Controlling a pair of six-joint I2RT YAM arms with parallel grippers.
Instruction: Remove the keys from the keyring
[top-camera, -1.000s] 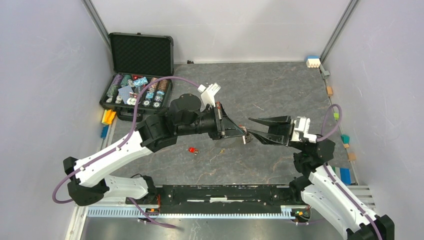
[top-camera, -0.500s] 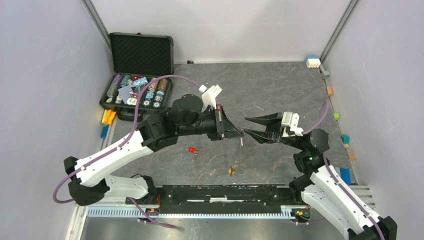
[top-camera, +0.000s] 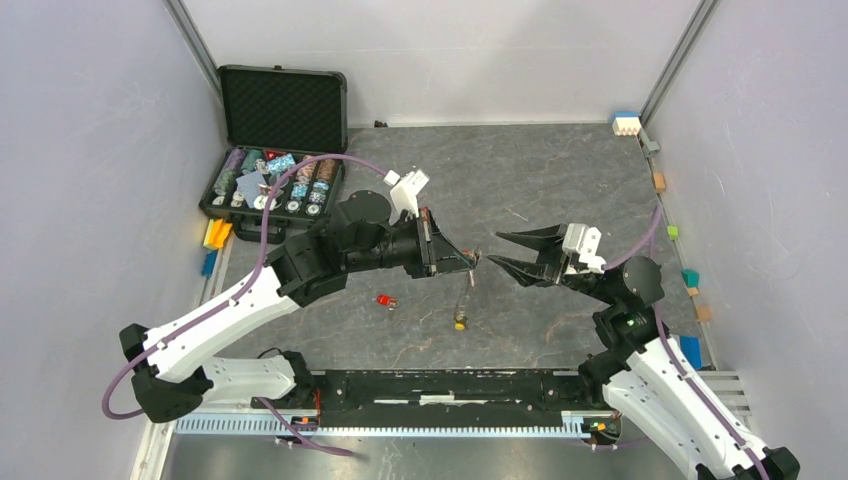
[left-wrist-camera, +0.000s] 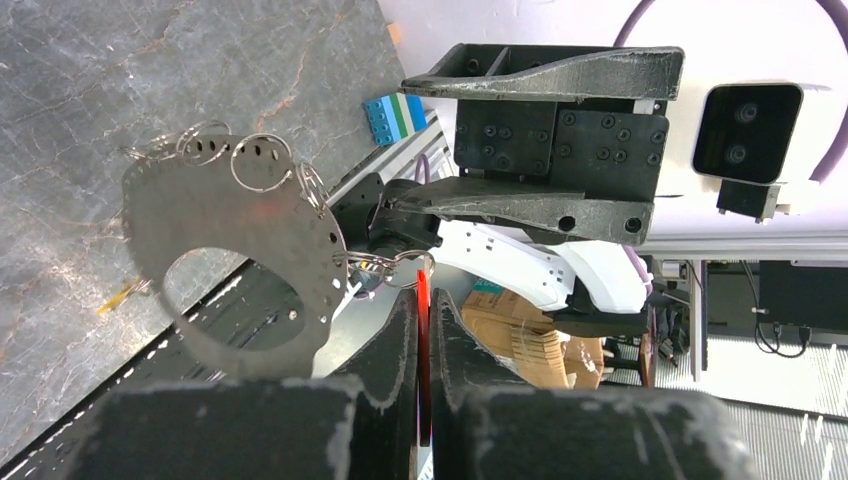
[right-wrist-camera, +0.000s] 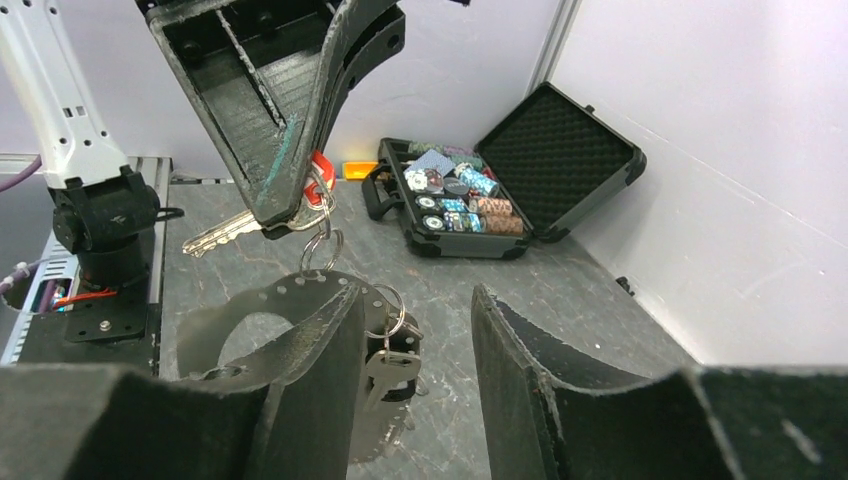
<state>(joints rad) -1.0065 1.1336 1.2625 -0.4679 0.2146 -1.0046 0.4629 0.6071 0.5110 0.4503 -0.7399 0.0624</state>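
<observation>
Fingers of the left gripper (top-camera: 468, 262) were closed on a red-headed key (right-wrist-camera: 318, 168), so that the keyring (left-wrist-camera: 230, 255) was suspended beneath it at mid-frame, clear of the table (top-camera: 560, 170). The right gripper (top-camera: 494, 250) was held just beside the strap with fingers parted, seemingly ready to pull. A loose red key (top-camera: 385, 300) was seen lower down on the table, and a gold key hung from the keyring.

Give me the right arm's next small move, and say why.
Probably ease the right gripper forward and close its open jaws on the dark grey strap-like keyring. The left gripper is shut on the red-headed silver key, with the strap dangling free from it, so nothing braces the strap for pulling that key off.
</observation>
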